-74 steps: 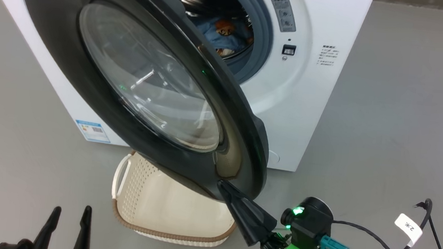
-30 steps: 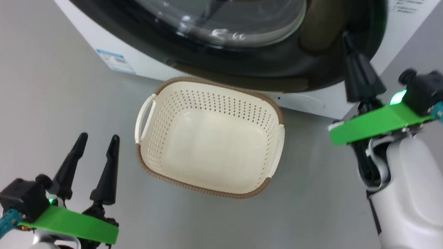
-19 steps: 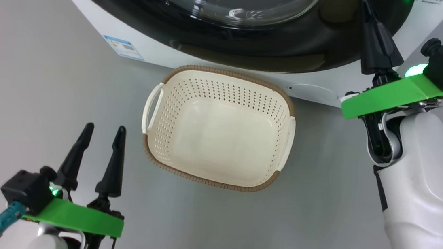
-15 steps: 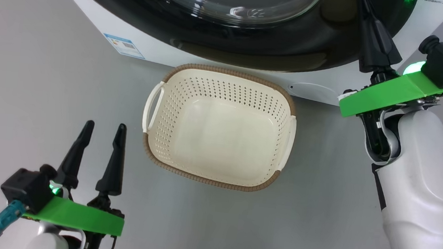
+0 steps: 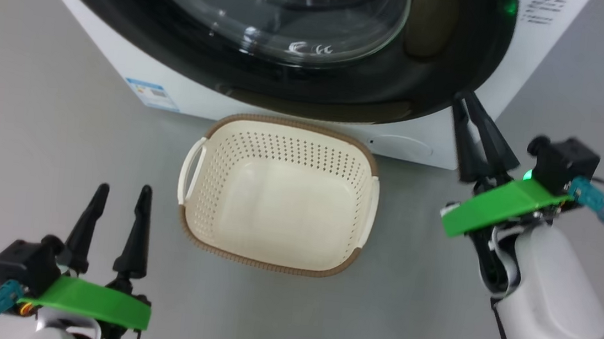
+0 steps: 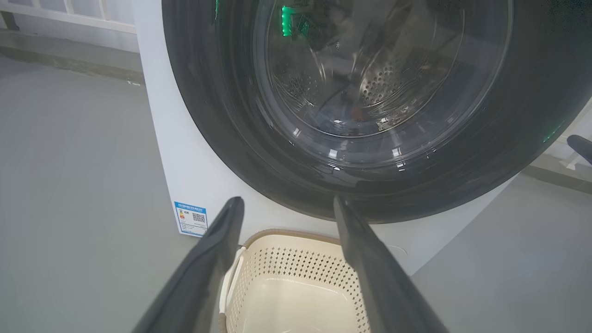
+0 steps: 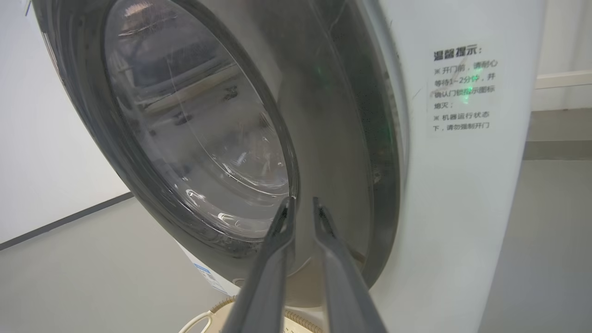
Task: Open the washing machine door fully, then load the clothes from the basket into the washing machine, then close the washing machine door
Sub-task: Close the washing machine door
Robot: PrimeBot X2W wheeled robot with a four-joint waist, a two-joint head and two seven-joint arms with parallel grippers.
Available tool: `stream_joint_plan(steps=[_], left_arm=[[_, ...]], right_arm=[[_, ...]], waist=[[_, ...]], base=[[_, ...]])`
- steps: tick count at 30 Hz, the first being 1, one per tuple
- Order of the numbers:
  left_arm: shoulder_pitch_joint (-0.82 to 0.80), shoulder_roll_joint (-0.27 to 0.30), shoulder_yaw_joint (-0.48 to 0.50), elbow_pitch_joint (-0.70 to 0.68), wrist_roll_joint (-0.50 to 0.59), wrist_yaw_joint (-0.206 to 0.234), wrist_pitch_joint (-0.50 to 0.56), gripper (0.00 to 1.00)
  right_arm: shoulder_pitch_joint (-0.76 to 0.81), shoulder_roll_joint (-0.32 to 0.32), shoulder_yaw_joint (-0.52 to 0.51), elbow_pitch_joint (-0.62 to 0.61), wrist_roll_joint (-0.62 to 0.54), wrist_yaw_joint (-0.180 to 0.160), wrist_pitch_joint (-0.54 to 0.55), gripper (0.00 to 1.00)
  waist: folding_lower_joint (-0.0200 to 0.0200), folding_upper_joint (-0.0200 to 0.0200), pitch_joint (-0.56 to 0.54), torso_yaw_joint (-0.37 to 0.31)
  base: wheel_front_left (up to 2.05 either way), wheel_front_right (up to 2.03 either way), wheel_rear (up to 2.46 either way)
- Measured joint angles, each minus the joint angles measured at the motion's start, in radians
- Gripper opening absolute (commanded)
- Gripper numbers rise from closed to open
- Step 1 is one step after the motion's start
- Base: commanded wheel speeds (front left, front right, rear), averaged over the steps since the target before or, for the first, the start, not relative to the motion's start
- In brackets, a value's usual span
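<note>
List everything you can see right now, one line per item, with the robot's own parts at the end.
washing machine: one, white, behind the basket
door: one, glossy black rim around clear glass, lying against the machine's front
basket: one, cream with a brown rim, empty, on the floor in front of the machine
blue label: one, on the machine's lower left corner
printed notice: one, dark text, on the machine's front, right of the door
floor: grey, all around
left gripper: one, dark fingers wide apart, empty, left of the basket
right gripper: one, dark fingers slightly apart, empty, at the door's lower right edge
</note>
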Motion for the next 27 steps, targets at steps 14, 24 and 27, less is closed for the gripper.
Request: stream_joint_plan(steps=[14, 24, 27], left_arm=[[0.053, 0.051, 0.028, 0.07, -0.006, 0.0, 0.0, 1.0], [0.101, 0.062, 0.036, 0.093, -0.006, 0.0, 0.0, 1.0], [0.117, 0.069, 0.043, 0.096, -0.006, 0.0, 0.0, 1.0]], right_arm=[[0.238, 0.005, -0.042, -0.032, 0.004, 0.0, 0.0, 1.0], [0.361, -0.01, -0.082, -0.046, 0.005, 0.0, 0.0, 1.0], [0.385, -0.019, -0.095, -0.049, 0.005, 0.0, 0.0, 1.0]], waist=[[0.0, 0.0, -0.103, -0.107], [0.0, 0.0, -0.17, -0.18], [0.0001, 0.0, -0.184, -0.199]], base=[[0.0, 0.0, 0.0], [0.0, 0.0, 0.0], [0.0, 0.0, 0.0]])
